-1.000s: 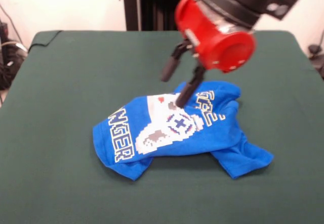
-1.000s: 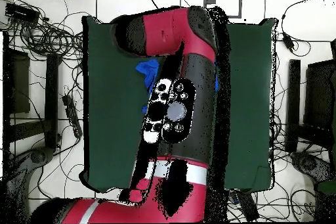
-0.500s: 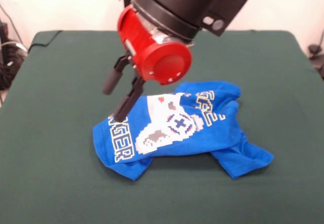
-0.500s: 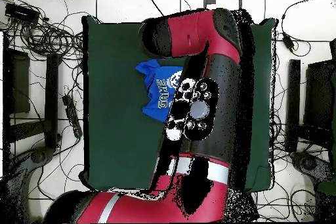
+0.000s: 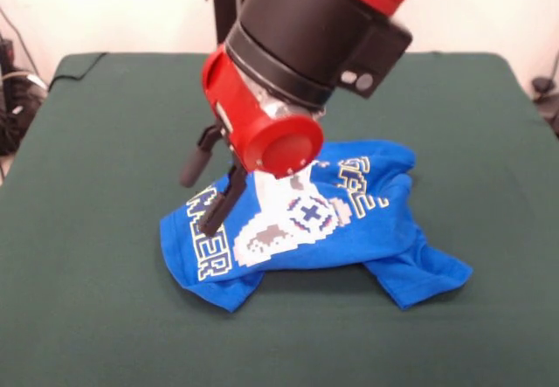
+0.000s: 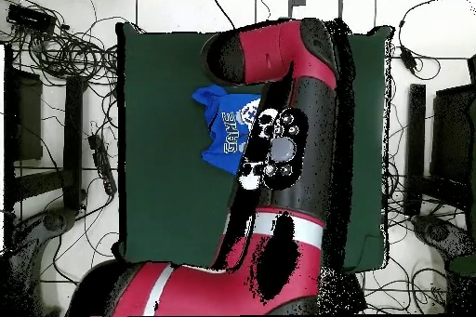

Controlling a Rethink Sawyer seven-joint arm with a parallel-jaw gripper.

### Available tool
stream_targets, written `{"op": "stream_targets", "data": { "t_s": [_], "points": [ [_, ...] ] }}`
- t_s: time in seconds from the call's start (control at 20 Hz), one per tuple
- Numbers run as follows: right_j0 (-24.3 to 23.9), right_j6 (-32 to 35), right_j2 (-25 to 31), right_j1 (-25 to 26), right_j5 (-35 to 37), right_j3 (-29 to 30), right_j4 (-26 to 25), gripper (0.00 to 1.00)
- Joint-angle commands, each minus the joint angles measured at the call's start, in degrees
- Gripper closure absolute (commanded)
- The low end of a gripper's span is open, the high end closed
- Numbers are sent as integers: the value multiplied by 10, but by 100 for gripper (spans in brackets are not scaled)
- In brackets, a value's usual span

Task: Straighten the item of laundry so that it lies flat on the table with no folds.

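Front view — gripper (image 5: 203,196) spread wide, empty, tips over the blue T-shirt (image 5: 349,221)'s 9 o'clock end; the crumpled shirt runs toward 3 o'clock, mid-table (image 5: 105,142).

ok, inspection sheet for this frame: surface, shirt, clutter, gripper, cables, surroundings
Surface: green table, cloth top smooth where visible.
Job's things: blue shirt near the table's middle, crumpled, print side up, folds along its edges; not flat.
Clutter: nothing seen on the table.
Gripper: gripper open, one finger tip hovering over the shirt's lettered end, the other finger raised beside it.
Cables: many loose cables on the floor around the table, none on it.
Surroundings: dark stands beside the table; arm covers much of the overhead view.
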Motion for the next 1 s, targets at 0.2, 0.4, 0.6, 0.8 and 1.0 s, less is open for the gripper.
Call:
{"op": "stream_targets", "data": {
  "t_s": [0.2,0.4,0.6,0.8,1.0],
  "points": [
    [-17,-148,104,41,15,129,19,0],
    [-12,-130,99,34,24,145,11,0],
    [-7,-116,90,32,25,152,4,0],
    [-5,-106,83,35,27,153,-2,0],
    [-3,-93,78,36,32,160,-1,0]
  ]
}}
